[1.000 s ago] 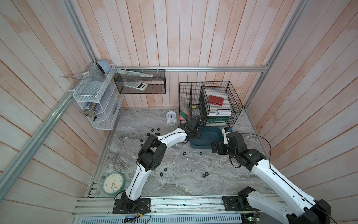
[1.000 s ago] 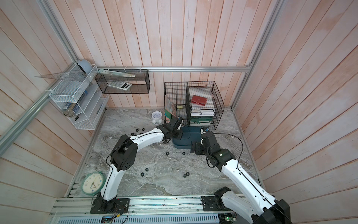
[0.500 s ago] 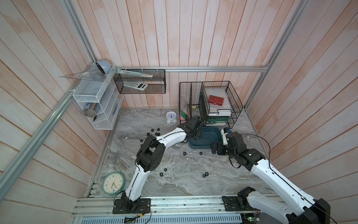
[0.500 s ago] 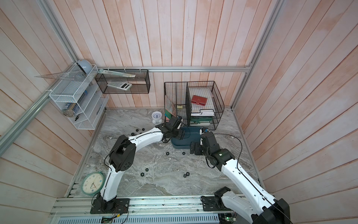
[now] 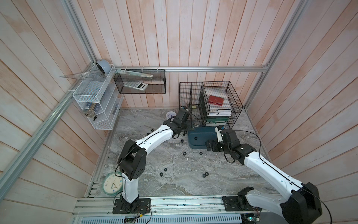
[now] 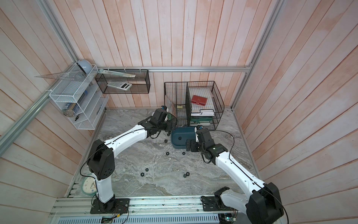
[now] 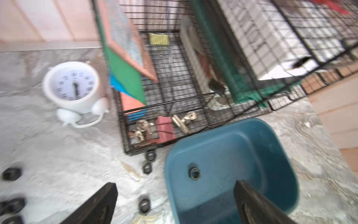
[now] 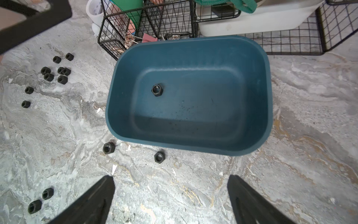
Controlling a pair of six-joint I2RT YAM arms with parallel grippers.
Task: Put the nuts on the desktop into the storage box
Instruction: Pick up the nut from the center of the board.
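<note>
The dark teal storage box [image 5: 203, 142] [image 6: 180, 144] [image 8: 124, 64] stands on the grey marble desktop [image 5: 174, 184], against the wire baskets. One black nut [image 5: 195, 138] [image 7: 194, 173] [image 8: 157, 90] lies inside it. My left gripper [image 5: 189, 126] [image 7: 175, 185] hangs open over the box's left rim, holding nothing. My right gripper [image 5: 210, 145] [image 8: 170, 177] stands open over bare desktop at the box's near side. Several nuts lie loose on the desktop: a cluster [image 8: 58, 71] left of the box, two [image 8: 108, 148] [image 8: 159, 157] by its near wall, others [image 5: 165, 169] [image 5: 205, 174] nearer the front.
Black wire baskets [image 5: 211, 104] holding books and binder clips [image 7: 182, 121] stand right behind the box. A small white alarm clock [image 5: 169, 115] [image 7: 72, 87] sits at the back, a round clock [image 5: 112, 183] at the front left. A white mesh rack [image 5: 96, 104] hangs on the left wall.
My left gripper has gone from shut to wide open over the box and drawn slightly back to the left. A nut now lies in the box. The right arm has moved slightly left.
</note>
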